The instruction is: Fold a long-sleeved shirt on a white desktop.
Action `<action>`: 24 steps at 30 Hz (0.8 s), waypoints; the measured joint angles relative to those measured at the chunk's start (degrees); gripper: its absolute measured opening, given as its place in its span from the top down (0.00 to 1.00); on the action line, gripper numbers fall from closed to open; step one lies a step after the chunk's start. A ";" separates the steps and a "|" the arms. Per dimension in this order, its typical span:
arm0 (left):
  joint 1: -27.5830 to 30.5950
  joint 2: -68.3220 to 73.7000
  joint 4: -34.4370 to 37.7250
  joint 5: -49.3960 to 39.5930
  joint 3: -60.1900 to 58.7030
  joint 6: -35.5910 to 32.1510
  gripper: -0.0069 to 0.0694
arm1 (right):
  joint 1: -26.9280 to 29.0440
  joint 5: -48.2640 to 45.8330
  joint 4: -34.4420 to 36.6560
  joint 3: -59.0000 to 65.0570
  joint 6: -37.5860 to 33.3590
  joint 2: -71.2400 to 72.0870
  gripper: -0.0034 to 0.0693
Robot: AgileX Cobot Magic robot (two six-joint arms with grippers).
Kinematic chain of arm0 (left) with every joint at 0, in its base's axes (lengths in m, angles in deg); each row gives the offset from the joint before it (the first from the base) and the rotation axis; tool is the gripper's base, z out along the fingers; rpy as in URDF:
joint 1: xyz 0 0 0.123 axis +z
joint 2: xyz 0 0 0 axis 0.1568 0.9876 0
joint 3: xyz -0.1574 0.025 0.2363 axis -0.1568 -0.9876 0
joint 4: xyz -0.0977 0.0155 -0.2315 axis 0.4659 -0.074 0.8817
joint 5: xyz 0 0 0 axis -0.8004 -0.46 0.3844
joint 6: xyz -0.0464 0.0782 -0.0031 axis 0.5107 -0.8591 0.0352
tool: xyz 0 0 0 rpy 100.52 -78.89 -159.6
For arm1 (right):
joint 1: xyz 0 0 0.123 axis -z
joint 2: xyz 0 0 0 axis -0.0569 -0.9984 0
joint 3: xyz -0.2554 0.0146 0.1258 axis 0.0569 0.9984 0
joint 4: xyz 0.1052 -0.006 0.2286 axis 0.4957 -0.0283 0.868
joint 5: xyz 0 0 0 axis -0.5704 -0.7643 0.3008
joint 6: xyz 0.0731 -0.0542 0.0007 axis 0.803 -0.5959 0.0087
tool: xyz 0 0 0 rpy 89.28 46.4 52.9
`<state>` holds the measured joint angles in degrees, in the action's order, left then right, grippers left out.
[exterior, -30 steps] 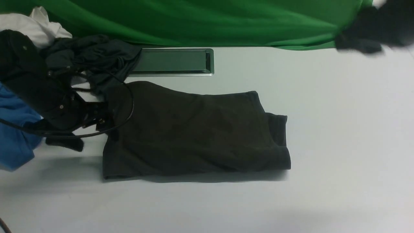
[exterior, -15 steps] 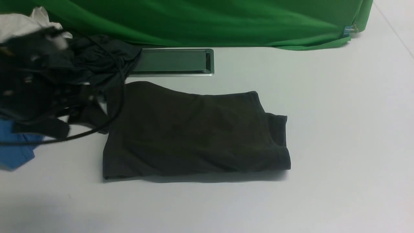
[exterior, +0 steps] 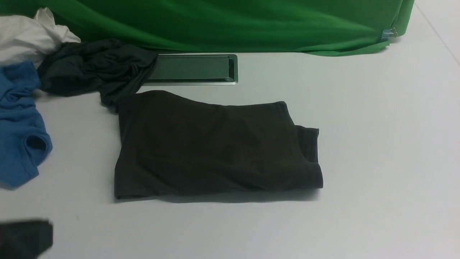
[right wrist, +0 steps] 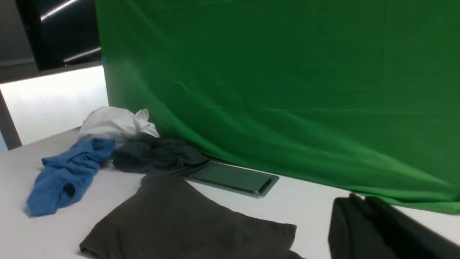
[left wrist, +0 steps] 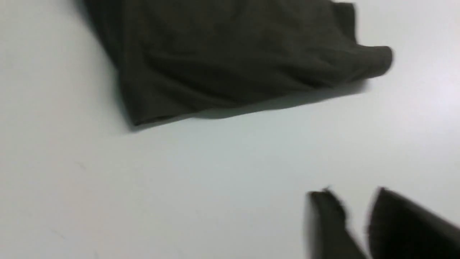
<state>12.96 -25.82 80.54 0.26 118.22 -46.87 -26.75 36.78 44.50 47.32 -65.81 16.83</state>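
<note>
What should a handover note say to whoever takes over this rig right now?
Left claw: closing, empty, over bare desktop, clear of the shirt.
Right claw: blurred, no cloth seen in it; shut.
Long-sleeved shirt: lies folded into a compact rectangle mid white desktop, just in front of the cable hatch.
Blue garment, teal-grey garment and white cloth are piled far left.
Done: the fold looks complete.
Left: probably only parking the arms.
</note>
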 joint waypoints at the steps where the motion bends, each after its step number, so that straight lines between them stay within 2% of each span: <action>1: 0.00 -2.72 0.05 -0.05 -1.37 0.19 0.86 | 0.00 0.00 0.00 0.00 0.00 0.00 0.90; 4: 0.00 -6.24 0.44 -0.18 -3.01 0.82 0.89 | 0.00 0.00 0.00 0.00 0.02 0.03 0.89; 16: 0.00 -9.57 -0.05 -0.25 -3.19 1.24 0.89 | 0.00 0.18 0.07 0.00 0.17 0.03 0.85; 18: 0.00 -9.57 -1.72 -0.25 -3.19 -1.68 0.89 | 0.00 0.18 0.07 0.00 0.12 0.03 0.84; 21: 0.00 -9.57 -7.51 1.41 -3.68 -12.40 0.89 | 0.00 0.18 0.07 0.00 0.17 0.03 0.82; 24: 0.00 -9.64 -11.81 9.95 -5.53 -20.46 0.89 | 0.00 0.18 0.07 0.00 0.17 0.03 0.80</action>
<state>12.96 -35.46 68.73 10.21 112.69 -67.33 -26.75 36.96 44.57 47.32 -65.65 16.86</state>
